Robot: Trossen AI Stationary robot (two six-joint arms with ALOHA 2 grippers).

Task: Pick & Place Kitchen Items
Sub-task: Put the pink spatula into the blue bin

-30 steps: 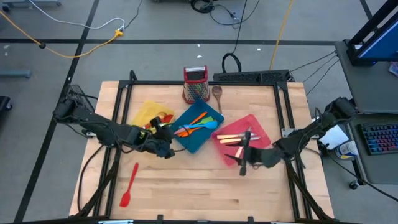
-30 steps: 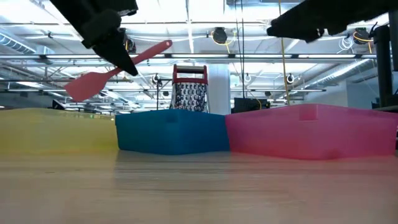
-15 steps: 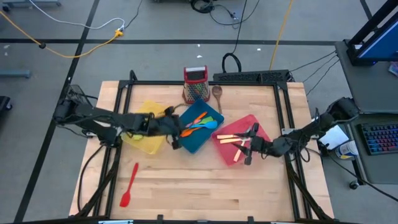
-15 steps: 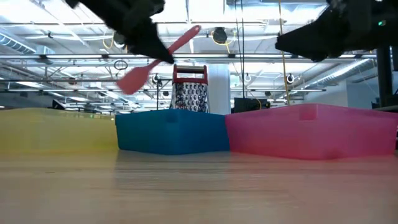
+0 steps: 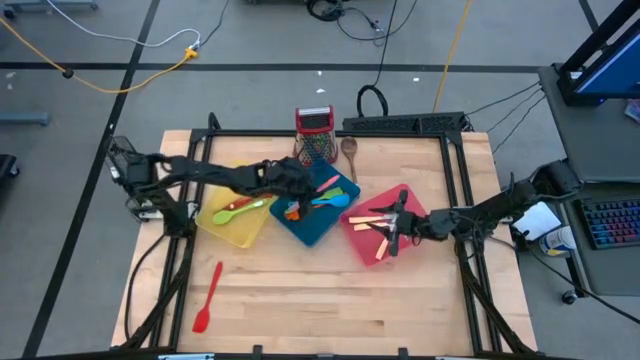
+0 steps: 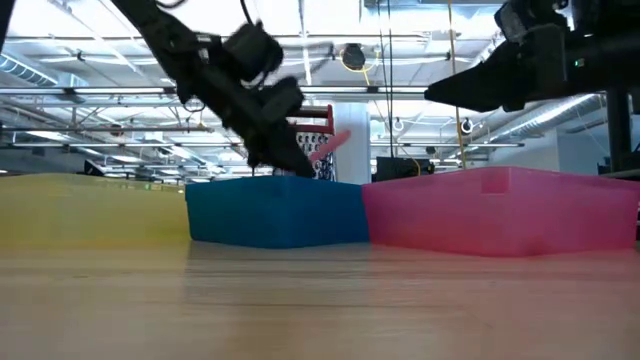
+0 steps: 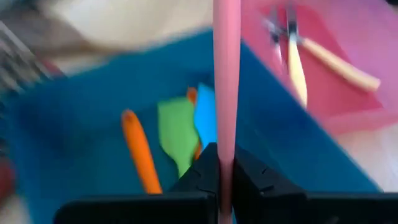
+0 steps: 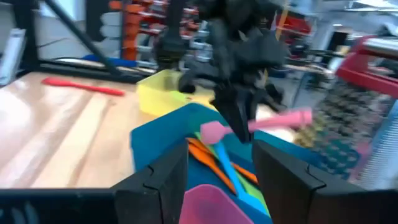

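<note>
My left gripper (image 5: 297,185) is over the blue tray (image 5: 322,232), shut on a pink spatula (image 6: 328,146), which also shows in the right wrist view (image 8: 277,121). Orange, green and blue utensils (image 5: 322,200) lie in the blue tray. A green spoon (image 5: 240,209) lies in the yellow tray (image 5: 228,228). Pale-handled cutlery (image 5: 368,222) lies in the red tray (image 5: 416,208). My right gripper (image 5: 395,232) is open and empty above the red tray. A red spatula (image 5: 207,297) lies flat on the table at the near left. My left gripper pinches the pink spatula's handle (image 7: 226,146) between its two fingers (image 7: 200,175), partway along its length. The spatula is lifted clear, just above the blue tray's rim. It is tilted, its blade (image 8: 211,132) low and its free handle end (image 8: 300,116) higher.
A red-topped metal grater (image 5: 314,135) and a wooden spoon (image 5: 349,153) stand and lie at the table's far edge behind the trays. The three trays sit side by side in mid-table. Bare wood (image 5: 320,300) lies along the near edge.
My left gripper has carried the pink spatula toward the table's far edge and right, from beside the yellow tray to over the blue tray, and has come down until the spatula sits near the tray's rim. My right gripper has moved a little toward the far edge over the red tray.
</note>
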